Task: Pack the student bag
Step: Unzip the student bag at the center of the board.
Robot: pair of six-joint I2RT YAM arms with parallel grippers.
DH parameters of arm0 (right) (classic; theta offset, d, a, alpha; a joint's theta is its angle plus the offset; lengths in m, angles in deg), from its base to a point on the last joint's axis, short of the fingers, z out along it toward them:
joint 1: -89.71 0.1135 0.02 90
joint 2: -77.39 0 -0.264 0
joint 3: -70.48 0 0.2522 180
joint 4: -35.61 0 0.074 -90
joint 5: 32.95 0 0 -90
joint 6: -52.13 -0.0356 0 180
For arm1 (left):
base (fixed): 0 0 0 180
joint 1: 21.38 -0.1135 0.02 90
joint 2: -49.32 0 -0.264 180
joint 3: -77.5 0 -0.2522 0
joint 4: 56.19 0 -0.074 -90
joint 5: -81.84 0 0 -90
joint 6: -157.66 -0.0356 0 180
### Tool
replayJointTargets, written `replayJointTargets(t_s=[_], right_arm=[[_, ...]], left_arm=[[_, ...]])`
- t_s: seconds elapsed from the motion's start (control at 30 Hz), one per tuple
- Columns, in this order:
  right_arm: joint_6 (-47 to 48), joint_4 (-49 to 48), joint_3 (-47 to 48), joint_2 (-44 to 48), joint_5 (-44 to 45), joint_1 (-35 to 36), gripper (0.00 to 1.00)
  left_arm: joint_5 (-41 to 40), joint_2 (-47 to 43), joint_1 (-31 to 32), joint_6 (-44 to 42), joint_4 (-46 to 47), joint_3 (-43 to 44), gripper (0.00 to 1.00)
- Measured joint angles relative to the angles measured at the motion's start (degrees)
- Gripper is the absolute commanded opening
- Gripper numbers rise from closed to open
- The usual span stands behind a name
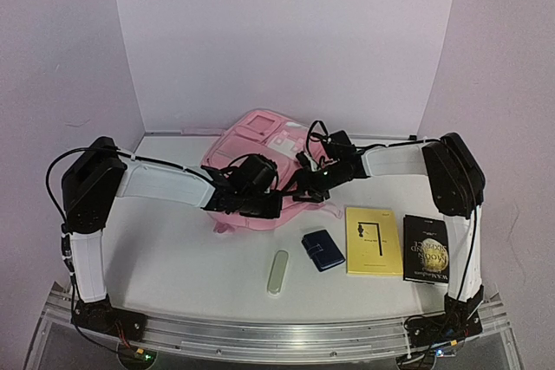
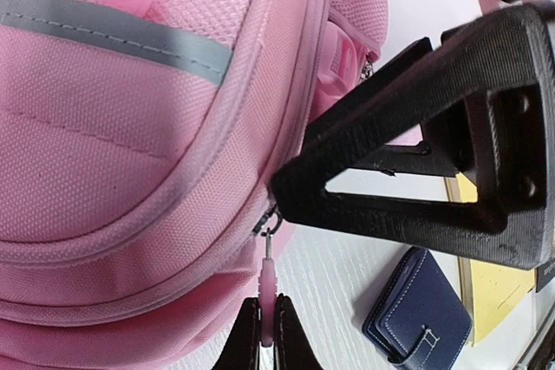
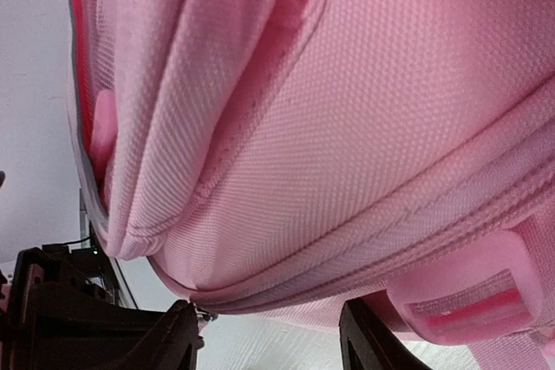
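Observation:
The student bag is a large pink backpack lying flat at the middle back of the table. At its near edge, my left gripper is shut on the pink zip pull, which hangs from the slider at the bag's seam. My right gripper is open just beside it, with its fingers standing either side of the bag's zipped lower edge and gripping nothing. In the top view both grippers meet at the bag's front edge, left gripper and right gripper.
In front of the bag lie a navy wallet, a yellow book, a black book and a pale oblong case. The wallet is close to my left fingers. Walls enclose the back and sides.

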Motion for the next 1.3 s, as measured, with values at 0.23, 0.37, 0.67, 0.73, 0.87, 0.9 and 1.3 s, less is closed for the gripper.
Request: replayJointTargets(t_s=[0.23, 0.37, 0.67, 0.73, 0.87, 0.9, 1.3], right_arm=[[-6.02, -4.40, -0.03, 0.00, -2.45, -0.28, 0.57], [-8.41, -5.76, -0.04, 0.00, -2.34, -0.29, 0.37], [-11.88, -6.60, -0.15, -0.72, -1.69, -0.88, 0.00], [-12.04, -6.60, -0.17, -0.72, -1.97, -0.75, 0.00], [-12.04, -6.82, -0.17, -0.68, -3.40, -0.66, 0.00], [-11.89, -6.82, -0.17, -0.58, -3.75, -0.60, 0.00], [-6.26, -1.60, 0.06, -0.22, -1.86, -1.68, 0.00]], left_arm=[[1.92, -0.47, -0.29, -1.73, 1.08, -0.36, 0.00], [2.44, -0.78, -0.37, -2.62, 1.44, -0.36, 0.00], [1.83, -2.04, -0.37, -2.82, 1.33, -1.88, 0.00], [1.21, -3.21, -0.31, -2.40, 0.87, -2.68, 0.00], [-0.61, -6.25, -0.17, -1.80, 0.21, -4.21, 0.00], [-0.82, -6.88, -0.16, -1.42, -0.06, -4.50, 0.00], [-5.54, -16.44, 0.50, 2.07, -6.27, -12.58, 0.00]])
